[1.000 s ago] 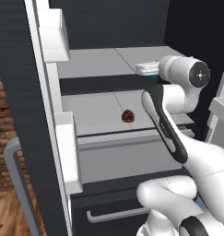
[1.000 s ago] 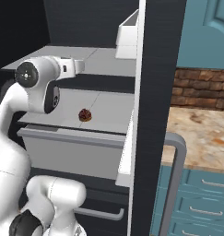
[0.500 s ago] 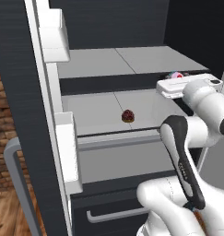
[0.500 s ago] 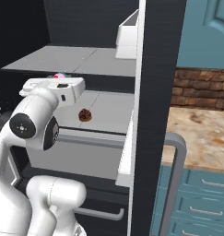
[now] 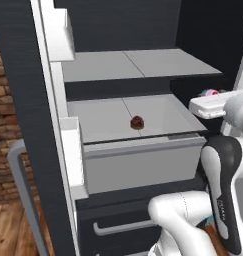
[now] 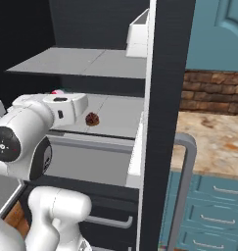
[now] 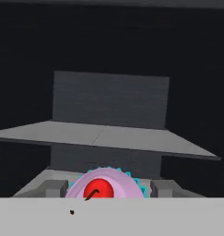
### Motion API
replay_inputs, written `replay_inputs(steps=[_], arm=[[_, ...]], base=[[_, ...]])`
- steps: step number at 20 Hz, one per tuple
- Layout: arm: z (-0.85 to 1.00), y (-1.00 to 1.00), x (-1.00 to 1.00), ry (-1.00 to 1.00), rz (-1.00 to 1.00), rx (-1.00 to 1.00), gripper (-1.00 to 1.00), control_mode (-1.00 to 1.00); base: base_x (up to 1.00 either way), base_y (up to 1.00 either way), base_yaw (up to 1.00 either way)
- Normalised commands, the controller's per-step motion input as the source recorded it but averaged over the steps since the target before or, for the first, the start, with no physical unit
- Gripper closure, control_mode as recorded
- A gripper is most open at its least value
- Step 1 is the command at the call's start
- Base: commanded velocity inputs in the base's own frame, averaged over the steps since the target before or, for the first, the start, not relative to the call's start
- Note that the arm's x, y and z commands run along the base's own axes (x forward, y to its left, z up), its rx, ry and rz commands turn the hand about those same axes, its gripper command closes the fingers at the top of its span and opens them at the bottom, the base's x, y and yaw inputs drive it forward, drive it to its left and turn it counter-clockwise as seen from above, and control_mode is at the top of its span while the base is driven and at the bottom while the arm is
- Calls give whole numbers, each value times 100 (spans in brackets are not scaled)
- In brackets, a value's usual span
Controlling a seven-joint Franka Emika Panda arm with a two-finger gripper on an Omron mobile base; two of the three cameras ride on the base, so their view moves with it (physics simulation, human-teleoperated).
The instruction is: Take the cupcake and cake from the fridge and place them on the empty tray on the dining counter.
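Observation:
The fridge stands open with light grey shelves. The small dark brown cake sits alone on the lower shelf, above the drawer front. To the right of that shelf, outside its front edge, my gripper is shut on the cupcake. In the hand view the cupcake shows its pink frosting, red dot and teal wrapper edge between my gripper fingers, facing the dark fridge interior. The cake lies to the left of the hand and a little lower in the left base view.
The left fridge door with white bins and a grey handle flanks the opening. The right door carries a handle. A beige counter over teal drawers lies beyond it. A lower drawer handle sits below.
The arm has drawn back out of the upper shelf area, carrying the cupcake to the right and slightly down. The cake has stayed in place.

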Motion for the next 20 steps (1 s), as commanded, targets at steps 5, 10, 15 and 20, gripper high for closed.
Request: replay_inputs(steps=[5,10,15,20], arm=[[0,0,0,0,0,0,100,100],[0,0,0,0,0,0,100,100],[0,0,0,0,0,0,100,100],[0,0,0,0,0,0,100,100]], base=[[-96,0,0],[-100,-19,-10],[-94,-33,-47],[-84,-4,-62]])
